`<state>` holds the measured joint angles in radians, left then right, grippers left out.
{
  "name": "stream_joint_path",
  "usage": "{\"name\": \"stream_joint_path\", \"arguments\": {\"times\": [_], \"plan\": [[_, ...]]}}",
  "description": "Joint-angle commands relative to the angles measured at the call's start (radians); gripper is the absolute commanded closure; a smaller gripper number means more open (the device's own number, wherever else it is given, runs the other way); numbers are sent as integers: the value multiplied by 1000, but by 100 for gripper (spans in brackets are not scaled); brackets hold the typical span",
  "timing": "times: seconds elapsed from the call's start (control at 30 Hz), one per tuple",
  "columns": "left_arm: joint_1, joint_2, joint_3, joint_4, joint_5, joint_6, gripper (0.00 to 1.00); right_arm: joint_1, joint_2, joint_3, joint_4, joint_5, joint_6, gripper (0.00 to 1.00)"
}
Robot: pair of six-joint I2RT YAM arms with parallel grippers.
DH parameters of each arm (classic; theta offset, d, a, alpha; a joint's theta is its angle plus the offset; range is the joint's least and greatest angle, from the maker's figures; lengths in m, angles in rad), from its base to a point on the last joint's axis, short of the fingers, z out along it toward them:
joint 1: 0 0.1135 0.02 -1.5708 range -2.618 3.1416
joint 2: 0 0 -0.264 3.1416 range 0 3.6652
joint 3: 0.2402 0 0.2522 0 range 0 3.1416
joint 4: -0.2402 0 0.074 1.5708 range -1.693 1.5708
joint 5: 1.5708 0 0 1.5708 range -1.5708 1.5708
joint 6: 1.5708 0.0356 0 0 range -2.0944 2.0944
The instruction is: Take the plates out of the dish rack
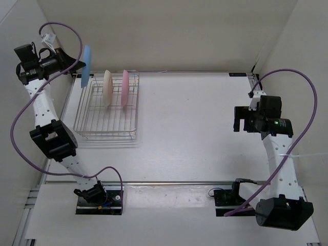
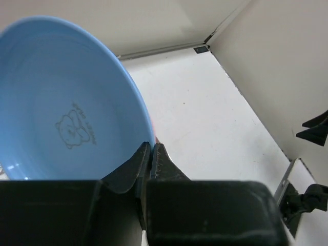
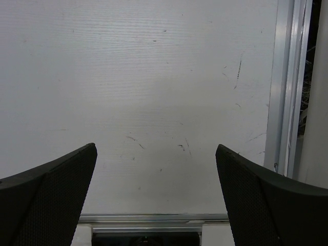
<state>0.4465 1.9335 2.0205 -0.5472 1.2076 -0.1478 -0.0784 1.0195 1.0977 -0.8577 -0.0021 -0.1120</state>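
My left gripper (image 1: 77, 62) is shut on the rim of the light blue plate (image 1: 86, 66) and holds it on edge in the air, above the far left corner of the dish rack (image 1: 107, 106). In the left wrist view the blue plate (image 2: 61, 102) fills the left half, its rim pinched at my gripper (image 2: 150, 154). The cream plate (image 1: 108, 87) and the pink plate (image 1: 125, 89) stand on edge in the rack's far part. My right gripper (image 1: 238, 119) is open and empty over the table at the right; its fingers (image 3: 56, 189) stand wide apart.
White walls enclose the table at the back and both sides. A metal rail (image 3: 287, 87) runs along the table's right edge. A small black label (image 1: 236, 75) lies at the back right. The white tabletop (image 1: 195, 123) lies between the rack and my right arm.
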Motion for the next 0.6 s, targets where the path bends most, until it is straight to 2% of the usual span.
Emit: {"name": "stream_joint_path", "arguments": {"times": [0.0, 0.07, 0.1, 0.17, 0.2, 0.27, 0.3, 0.33, 0.4, 0.43, 0.47, 0.5, 0.57], "plan": [[3, -137, 64, -103, 44, 108, 89, -3, 19, 47, 19, -41, -2, 0], [3, -163, 92, -169, 21, 161, 89, -3, 28, 80, 10, -55, -2, 0], [-12, -203, 102, -265, 4, 254, 89, -3, 39, 94, 9, -55, -2, 0], [-54, -258, 103, -353, -77, 359, 89, 6, 50, 157, 0, -85, -18, 0], [-122, -328, 81, -390, -113, 457, 89, 23, 76, 187, -9, -101, -28, 0], [-225, -410, -14, -441, -273, 531, 89, 43, 105, 267, -58, -122, -52, 1], [-349, -498, -57, -441, -333, 571, 89, 67, 146, 368, -82, -122, -78, 2], [-426, -548, -165, -406, -464, 571, 89, 78, 168, 420, -140, -154, -96, 4], [-594, -634, -254, -379, -616, 588, 89, 114, 224, 566, -182, -154, -133, 6], [-743, -681, -278, -379, -740, 588, 89, 124, 240, 605, -211, -163, -143, 7], [-806, -682, -263, -394, -787, 577, 89, 146, 267, 643, -222, -164, -143, 8], [-865, -668, -229, -471, -848, 577, 89, 146, 277, 706, -222, -164, -155, 8], [-901, -642, -184, -503, -824, 554, 89, 158, 306, 760, -231, -185, -155, 8]]}}
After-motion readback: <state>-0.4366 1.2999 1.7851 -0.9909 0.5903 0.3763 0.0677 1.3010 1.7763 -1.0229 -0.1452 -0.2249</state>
